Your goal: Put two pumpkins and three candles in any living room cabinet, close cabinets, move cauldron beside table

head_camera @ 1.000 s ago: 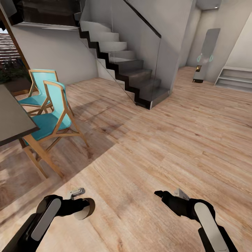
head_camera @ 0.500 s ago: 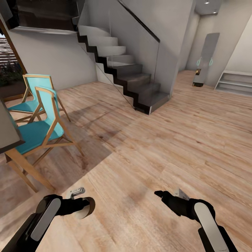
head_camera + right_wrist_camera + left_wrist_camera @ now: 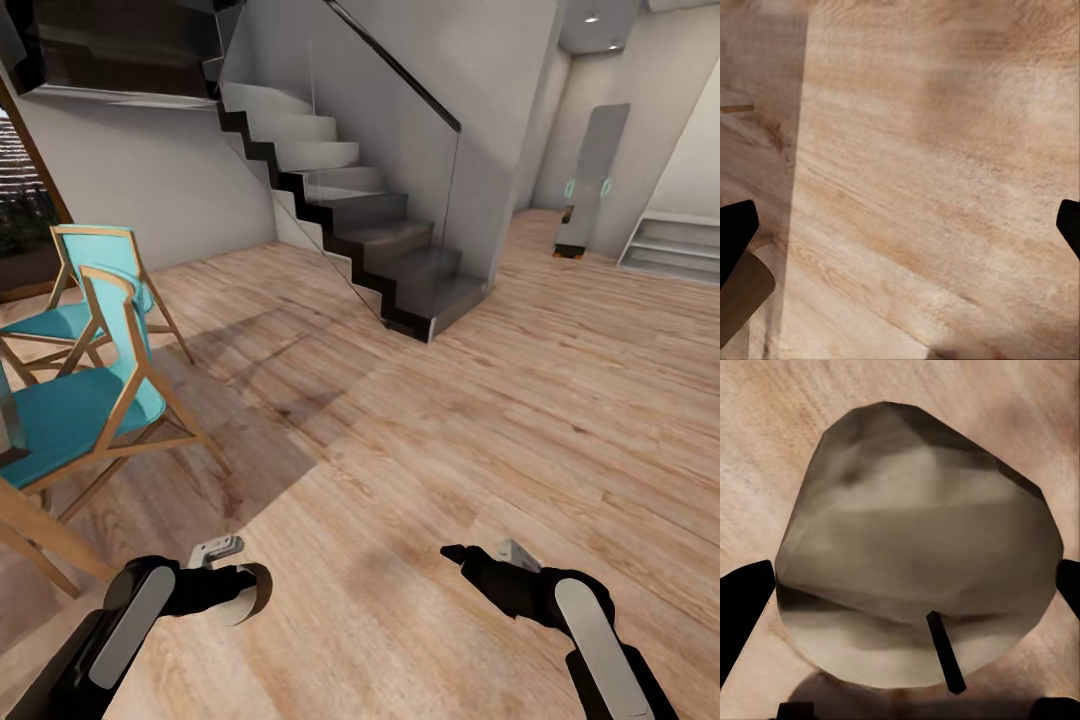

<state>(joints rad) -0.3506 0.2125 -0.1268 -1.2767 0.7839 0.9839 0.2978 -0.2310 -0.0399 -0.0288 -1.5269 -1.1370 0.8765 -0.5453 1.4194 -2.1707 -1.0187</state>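
My left gripper (image 3: 243, 592) is shut on a pale beige-grey candle (image 3: 248, 601), low over the wood floor at the head view's lower left. The left wrist view has the candle (image 3: 915, 547) close up, its dark wick showing, with a black finger (image 3: 742, 615) against each side. My right gripper (image 3: 455, 555) hangs open at the lower right with nothing in it; in the right wrist view its fingertips (image 3: 735, 240) stand far apart over bare floor. The pumpkins, the cabinet and the cauldron are out of view.
Two teal chairs with wooden frames (image 3: 90, 400) (image 3: 95, 260) stand at the left beside a table corner (image 3: 8, 430). A dark staircase (image 3: 370, 230) with a glass side rises ahead. White shelves (image 3: 670, 250) and a corridor lie far right. Wood floor (image 3: 500, 400) spreads ahead.
The camera has moved: chairs and table have slid left, the table almost out of the picture. Both arms keep their pose, the candle still held.
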